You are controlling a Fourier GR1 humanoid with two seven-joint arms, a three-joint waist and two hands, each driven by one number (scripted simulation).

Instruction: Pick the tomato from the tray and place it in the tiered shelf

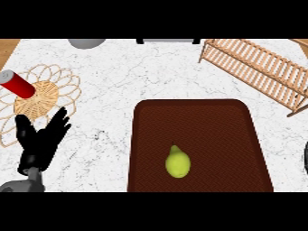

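Fruit [177, 162], yellow-green, lies on the brown tray [196, 113], while the left robot hand [39, 140] rests with fingers spread wide over the marble tabletop [149, 76].

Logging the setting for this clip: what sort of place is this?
Most likely a kitchen counter: a white marble worktop, a wooden slatted rack like a dish rack at the right, and a dark brown tray holding a yellow-green fruit.
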